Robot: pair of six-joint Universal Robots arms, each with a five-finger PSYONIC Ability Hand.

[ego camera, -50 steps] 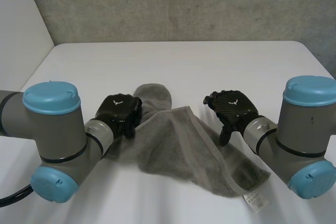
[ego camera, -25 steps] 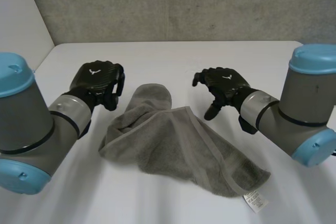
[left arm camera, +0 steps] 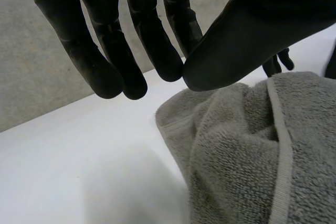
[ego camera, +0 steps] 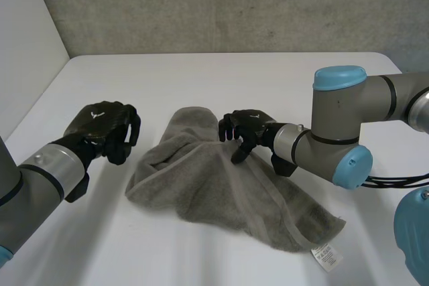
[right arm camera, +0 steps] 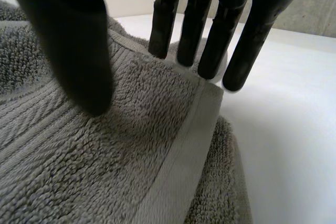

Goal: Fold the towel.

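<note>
The grey towel point(ego camera: 221, 185) lies rumpled on the table point(ego camera: 268, 78), and the print on its white tag point(ego camera: 326, 256) is too small to read. My right robot hand point(ego camera: 247, 128) touches the towel's hem with straight fingers, grasping nothing. My left robot hand point(ego camera: 104, 125) hangs closed beside the towel.

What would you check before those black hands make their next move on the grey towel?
1. Towel lying flat: not ok, bunched and creased.
2. Towel wholly on the table: ok.
3. Right hand at a corner: ok, fingertips at the hemmed corner.
4. Right hand pinching the cloth: not ok, fingers straight, open.
5. Left hand on the towel: not ok, closed, beside its edge and apart from it.
</note>
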